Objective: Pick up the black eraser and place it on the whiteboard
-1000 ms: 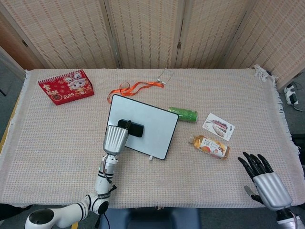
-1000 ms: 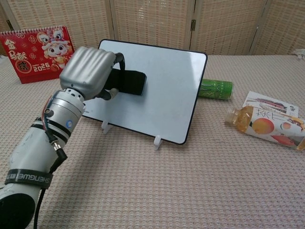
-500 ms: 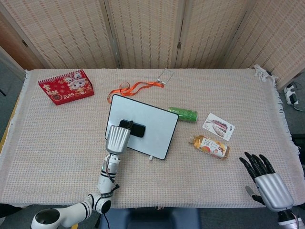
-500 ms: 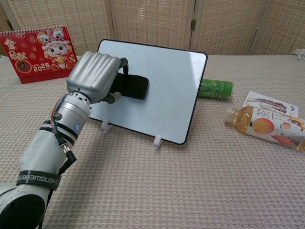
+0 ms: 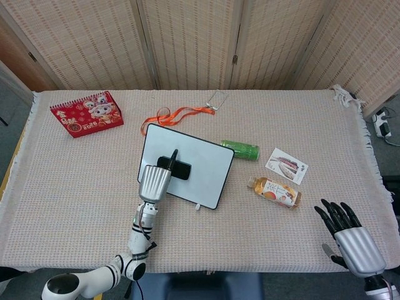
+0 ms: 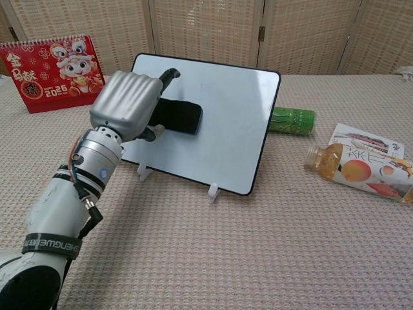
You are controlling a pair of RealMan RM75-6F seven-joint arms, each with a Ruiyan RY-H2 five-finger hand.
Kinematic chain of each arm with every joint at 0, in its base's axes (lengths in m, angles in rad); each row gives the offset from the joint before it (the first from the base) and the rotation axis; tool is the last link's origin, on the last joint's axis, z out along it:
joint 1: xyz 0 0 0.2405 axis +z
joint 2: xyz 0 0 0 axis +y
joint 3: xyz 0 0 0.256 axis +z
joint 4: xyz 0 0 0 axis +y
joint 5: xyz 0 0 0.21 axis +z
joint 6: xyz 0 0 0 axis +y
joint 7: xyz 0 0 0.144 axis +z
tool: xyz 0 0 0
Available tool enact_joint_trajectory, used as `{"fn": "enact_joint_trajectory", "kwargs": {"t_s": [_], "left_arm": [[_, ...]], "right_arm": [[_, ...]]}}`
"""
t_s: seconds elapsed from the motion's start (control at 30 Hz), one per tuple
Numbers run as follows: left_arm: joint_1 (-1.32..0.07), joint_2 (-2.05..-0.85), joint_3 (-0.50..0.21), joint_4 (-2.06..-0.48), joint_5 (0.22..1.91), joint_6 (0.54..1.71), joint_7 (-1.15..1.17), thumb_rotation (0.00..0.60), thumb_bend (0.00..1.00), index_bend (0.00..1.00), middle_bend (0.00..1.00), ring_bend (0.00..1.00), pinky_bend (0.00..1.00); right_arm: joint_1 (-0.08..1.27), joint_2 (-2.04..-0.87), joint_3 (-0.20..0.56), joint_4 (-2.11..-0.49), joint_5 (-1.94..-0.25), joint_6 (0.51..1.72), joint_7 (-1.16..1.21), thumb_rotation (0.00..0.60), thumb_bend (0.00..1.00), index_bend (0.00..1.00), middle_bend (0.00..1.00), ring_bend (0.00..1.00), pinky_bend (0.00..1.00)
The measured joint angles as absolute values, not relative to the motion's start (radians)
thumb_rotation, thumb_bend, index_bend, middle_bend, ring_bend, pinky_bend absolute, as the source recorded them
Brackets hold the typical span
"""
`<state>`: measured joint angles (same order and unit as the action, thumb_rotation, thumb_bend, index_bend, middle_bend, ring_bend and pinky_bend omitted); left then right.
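The black eraser (image 5: 181, 167) (image 6: 184, 116) lies flat against the tilted whiteboard (image 5: 200, 169) (image 6: 226, 110), left of the board's middle. My left hand (image 5: 154, 181) (image 6: 126, 103) sits over the eraser's left end. One finger is straightened upward, clear of the eraser, and the thumb shows just below its lower left corner. The hand's back hides that end of the eraser. My right hand (image 5: 347, 240) hovers by the near right edge of the table, fingers spread and holding nothing.
A red calendar (image 5: 86, 114) (image 6: 51, 71) stands at the far left. An orange lanyard (image 5: 175, 115) lies behind the board. To the board's right are a green can (image 5: 240, 149) (image 6: 290, 119), a drink bottle (image 5: 274, 191) (image 6: 358, 165) and a card (image 5: 287, 165).
The left hand carried the eraser slightly right on the board. Its finger, curled over the eraser's top before, has lifted and straightened. The right hand has barely moved.
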<state>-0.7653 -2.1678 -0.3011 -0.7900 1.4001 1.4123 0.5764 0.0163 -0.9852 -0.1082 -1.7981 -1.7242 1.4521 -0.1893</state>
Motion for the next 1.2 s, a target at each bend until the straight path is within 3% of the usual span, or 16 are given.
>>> {"fn": "enact_joint_trajectory", "kwargs": {"t_s": [0.6,0.83,0.93,1.0,1.13,1.2], "left_arm": [[-0.709,-2.100,-0.279,-0.960,1.362,1.398,0.681,0.600,0.30,0.06,1.00,0.99,1.00],[-0.618,-1.995,-0.204,-1.158,1.377,1.444,0.728,0.600,0.28,0.03,1.00,0.98,1.00],[-0.552,-1.905,-0.142,-1.258,1.411,1.501,0.723,0.600,0.28,0.06,1.00,0.90,0.97],[-0.507,-1.840,-0.101,-1.314,1.431,1.538,0.715,0.600,0.27,0.04,0.93,0.75,0.87],[-0.414,-1.660,-0.018,-1.481,1.436,1.579,0.701,0.600,0.27,0.00,0.39,0.30,0.39],[-0.378,-1.572,0.018,-1.570,1.428,1.583,0.680,0.600,0.26,0.00,0.20,0.12,0.18]], "right_arm": [[0.018,-0.992,-0.104,-1.796,-1.719,1.443,-0.201,0.600,0.35,0.00,0.00,0.04,0.00],[0.021,-1.001,-0.104,-1.799,-1.714,1.427,-0.227,0.600,0.35,0.00,0.00,0.04,0.00],[0.022,-1.005,-0.104,-1.800,-1.709,1.421,-0.237,0.600,0.35,0.00,0.00,0.04,0.00],[0.024,-1.008,-0.103,-1.801,-1.706,1.414,-0.241,0.600,0.35,0.00,0.00,0.04,0.00],[0.034,-1.013,-0.100,-1.803,-1.691,1.390,-0.253,0.600,0.35,0.00,0.00,0.04,0.00],[0.038,-1.017,-0.097,-1.804,-1.683,1.382,-0.261,0.600,0.35,0.00,0.00,0.04,0.00]]}}
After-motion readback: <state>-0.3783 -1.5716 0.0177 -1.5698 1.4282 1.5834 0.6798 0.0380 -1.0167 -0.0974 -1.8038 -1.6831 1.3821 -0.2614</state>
